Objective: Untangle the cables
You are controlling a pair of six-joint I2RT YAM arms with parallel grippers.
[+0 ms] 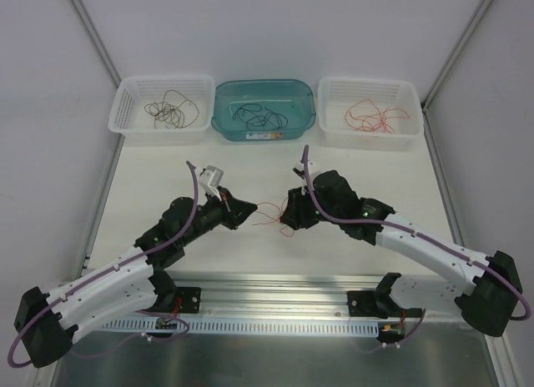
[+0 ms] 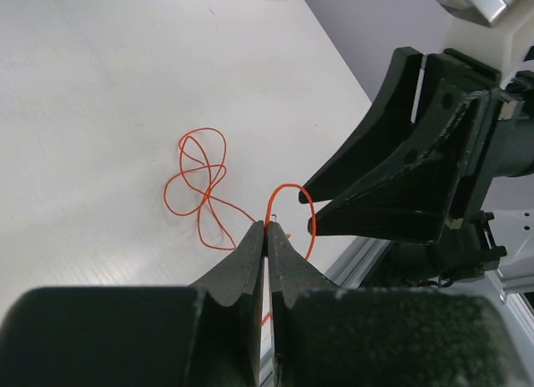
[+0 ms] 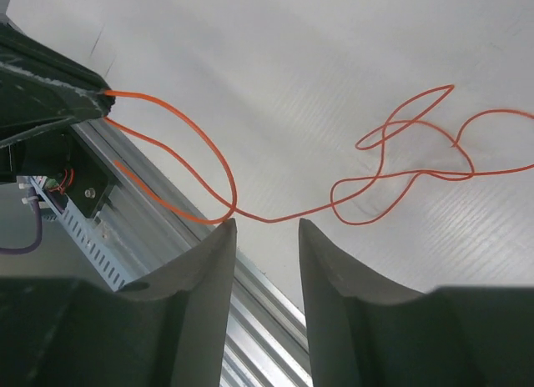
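A thin red cable (image 1: 269, 212) lies in loose loops (image 2: 196, 187) on the white table between my two grippers. My left gripper (image 2: 267, 226) is shut on one end of it, and a loop arcs up from the jaws. In the right wrist view the same cable (image 3: 400, 166) runs from the left gripper (image 3: 50, 103) past my right gripper (image 3: 265, 226). That gripper is open; the strand crosses just beyond its fingertips, brushing the left one, with nothing between them. From above, the left gripper (image 1: 253, 209) and the right gripper (image 1: 284, 218) face each other closely.
Three bins stand along the back: a white basket (image 1: 133, 124) with dark cables, a teal bin (image 1: 224, 124) with dark cables, and a white basket (image 1: 334, 133) with red cables. A metal rail (image 1: 275, 291) runs along the near table edge.
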